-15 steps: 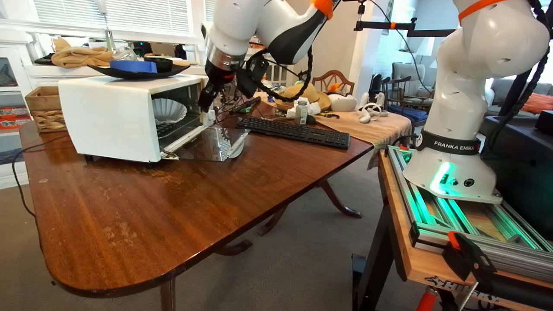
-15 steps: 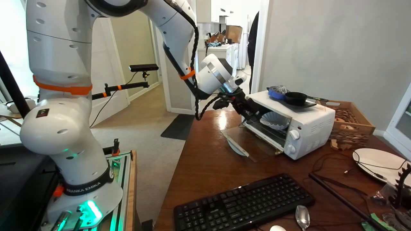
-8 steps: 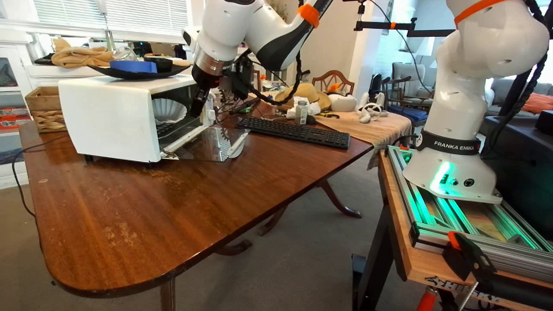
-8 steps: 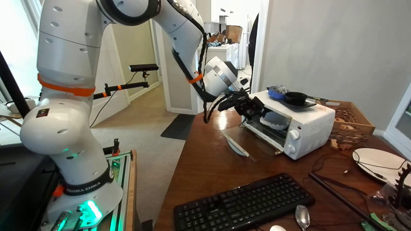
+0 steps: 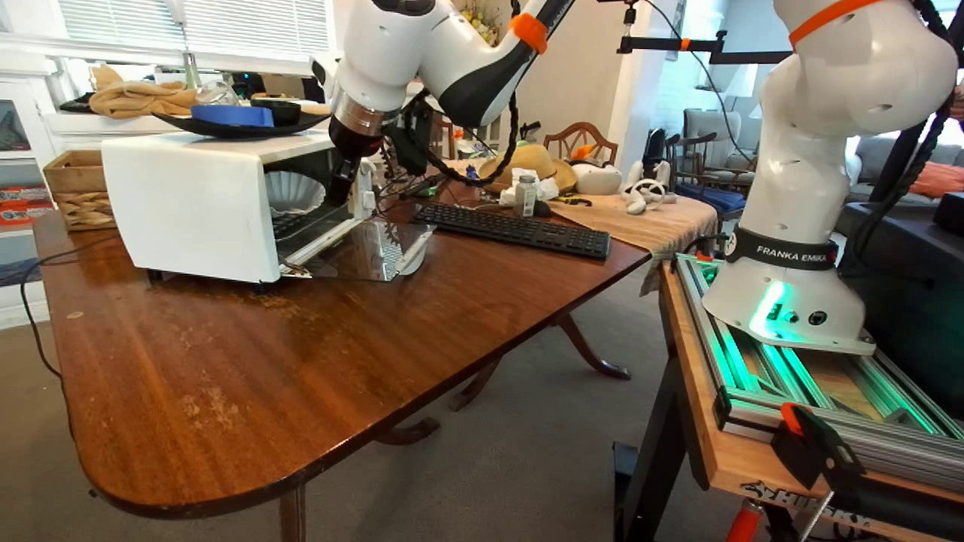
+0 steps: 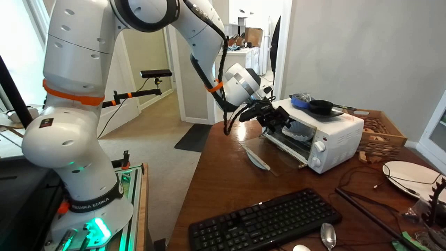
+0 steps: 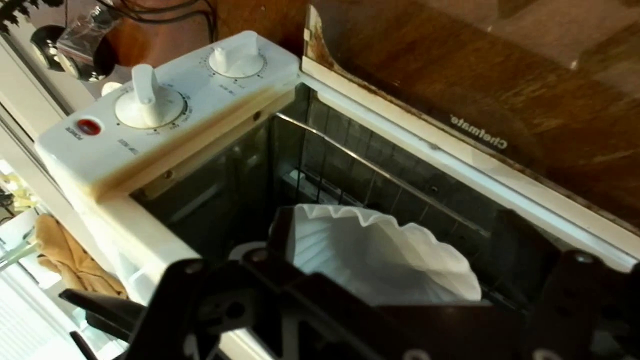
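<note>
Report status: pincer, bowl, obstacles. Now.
Pincer open at mouth of oven. Fluted bowl inside, not gripped. Door down; possible obstruction: oven top above bowl.

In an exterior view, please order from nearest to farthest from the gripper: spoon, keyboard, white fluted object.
1. White fluted object: inside the toaster oven.
2. Keyboard: on the table, outside the toaster oven.
3. Spoon: on the table, across the keyboard from the gripper.
</note>
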Robot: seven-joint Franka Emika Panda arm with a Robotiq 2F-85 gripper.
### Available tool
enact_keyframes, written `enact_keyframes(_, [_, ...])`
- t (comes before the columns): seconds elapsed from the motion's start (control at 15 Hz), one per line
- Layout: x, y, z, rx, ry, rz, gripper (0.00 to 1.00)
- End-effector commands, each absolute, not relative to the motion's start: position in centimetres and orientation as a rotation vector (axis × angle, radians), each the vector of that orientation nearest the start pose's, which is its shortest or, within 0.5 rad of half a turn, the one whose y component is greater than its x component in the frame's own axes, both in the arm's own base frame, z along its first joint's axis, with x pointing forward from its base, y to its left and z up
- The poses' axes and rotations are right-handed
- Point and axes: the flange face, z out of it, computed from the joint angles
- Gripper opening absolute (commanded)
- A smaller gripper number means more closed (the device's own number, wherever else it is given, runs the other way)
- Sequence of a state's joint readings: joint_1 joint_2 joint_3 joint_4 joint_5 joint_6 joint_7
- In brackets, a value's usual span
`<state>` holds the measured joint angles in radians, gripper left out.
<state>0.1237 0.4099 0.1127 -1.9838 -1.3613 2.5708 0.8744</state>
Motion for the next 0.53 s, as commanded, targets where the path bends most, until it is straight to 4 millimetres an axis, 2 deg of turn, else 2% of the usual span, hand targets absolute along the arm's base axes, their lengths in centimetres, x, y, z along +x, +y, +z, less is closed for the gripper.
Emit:
enact_keyframes(0.0, [59.9, 15.4, 25.7, 2.382, 0.603, 0.640, 1.00])
enact_keyframes(0.47, [61.5, 16.1, 25.1, 2.339, 0.672, 0.636, 1.00])
